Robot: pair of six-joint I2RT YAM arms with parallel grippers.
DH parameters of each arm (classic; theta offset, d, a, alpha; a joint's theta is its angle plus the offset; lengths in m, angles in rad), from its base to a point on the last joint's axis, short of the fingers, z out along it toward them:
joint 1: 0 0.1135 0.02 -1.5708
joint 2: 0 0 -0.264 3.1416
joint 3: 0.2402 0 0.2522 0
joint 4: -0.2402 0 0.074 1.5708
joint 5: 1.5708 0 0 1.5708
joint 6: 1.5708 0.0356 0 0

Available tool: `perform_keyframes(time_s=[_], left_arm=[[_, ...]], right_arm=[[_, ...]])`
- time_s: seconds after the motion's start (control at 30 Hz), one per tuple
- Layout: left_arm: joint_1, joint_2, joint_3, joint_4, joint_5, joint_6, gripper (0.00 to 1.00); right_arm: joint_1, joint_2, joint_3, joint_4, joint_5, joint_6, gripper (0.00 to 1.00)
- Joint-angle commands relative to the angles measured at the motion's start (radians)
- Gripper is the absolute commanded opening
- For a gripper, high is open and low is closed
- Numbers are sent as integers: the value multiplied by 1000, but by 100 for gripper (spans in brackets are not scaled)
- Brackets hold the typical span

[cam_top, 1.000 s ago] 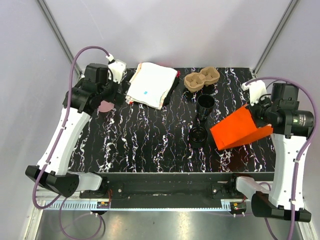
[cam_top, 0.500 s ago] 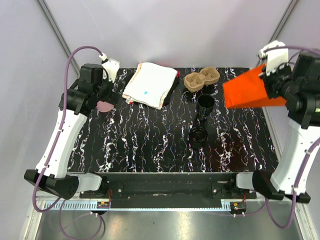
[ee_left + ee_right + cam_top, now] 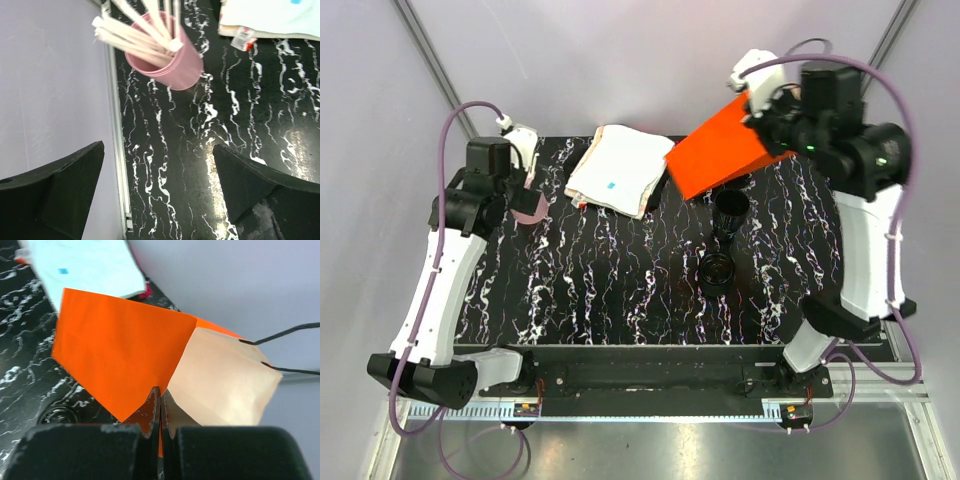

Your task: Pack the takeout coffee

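Two black cups stand right of the table's middle: a taller one (image 3: 731, 210) and a second seen from above (image 3: 717, 268), which also shows in the right wrist view (image 3: 59, 414). My right gripper (image 3: 775, 135) (image 3: 161, 405) is shut on the edge of an orange paper bag (image 3: 720, 155) (image 3: 120, 350) and holds it in the air over the back of the table, above the cups. The bag hides the brown cardboard tray. My left gripper (image 3: 515, 188) (image 3: 160, 190) is open and empty, well above the table beside the pink cup of wooden stirrers (image 3: 529, 210) (image 3: 167, 65).
A white folded stack (image 3: 620, 168) (image 3: 270, 17) (image 3: 85, 265) lies at the back middle. The bag's black cord handles (image 3: 285, 330) hang towards the back wall. The table's left edge (image 3: 119, 150) runs right beside my left gripper.
My right arm has swung the orange bag up from the table's right side to the back centre, where it now covers the cardboard tray. My left arm has shifted slightly left.
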Motion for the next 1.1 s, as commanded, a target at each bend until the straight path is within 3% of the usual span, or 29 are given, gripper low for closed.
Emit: perform_keyframes(time_s=[0.0, 0.17, 0.6, 0.87, 1.07], left_arm=[[66, -40, 40, 44, 25, 1, 99], [111, -62, 61, 34, 39, -2, 99], [207, -121, 41, 41, 60, -6, 99], [322, -125, 15, 62, 69, -19, 99], [419, -129, -14, 91, 126, -16, 99]], right_arm=[[150, 60, 48, -192, 86, 4, 0], [329, 131, -15, -141, 102, -12, 0], [587, 364, -64, -75, 154, 12, 0], [685, 506, -1, -55, 169, 23, 4], [731, 571, 23, -4, 180, 60, 1]])
